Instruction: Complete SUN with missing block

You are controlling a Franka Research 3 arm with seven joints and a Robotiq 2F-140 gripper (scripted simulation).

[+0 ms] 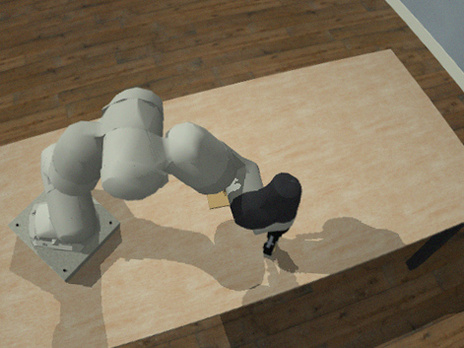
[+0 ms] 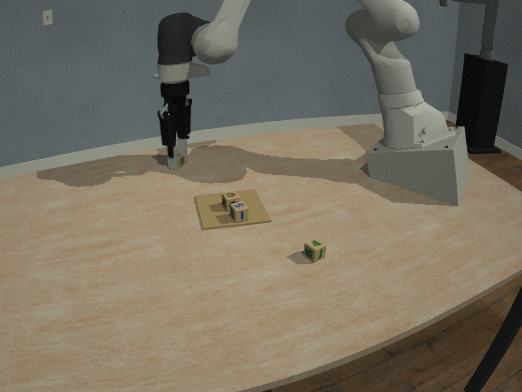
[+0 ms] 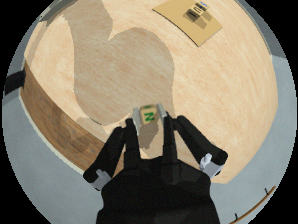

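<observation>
A tan mat (image 2: 210,221) (image 1: 217,201) (image 3: 174,11) lies mid-table; the arm hides most of it in the top view. On it stand two blocks side by side, one with a U (image 2: 230,196) on top and one with a blue S (image 2: 239,210). They show small in the wrist view (image 3: 197,11). A third block (image 2: 179,160) (image 3: 149,115) with green marks rests on the table far from the mat, near the table's edge. My gripper (image 2: 175,153) (image 1: 267,252) (image 3: 148,111) stands upright over it, with a finger on each side of it. The fingers are closed on it. Its top letter is N.
A fourth block (image 2: 315,250) with green letters lies on the table, off the mat on its other side. The robot base (image 2: 420,165) (image 1: 64,249) stands at the table's end. The table edge (image 3: 63,137) is close beside the gripper.
</observation>
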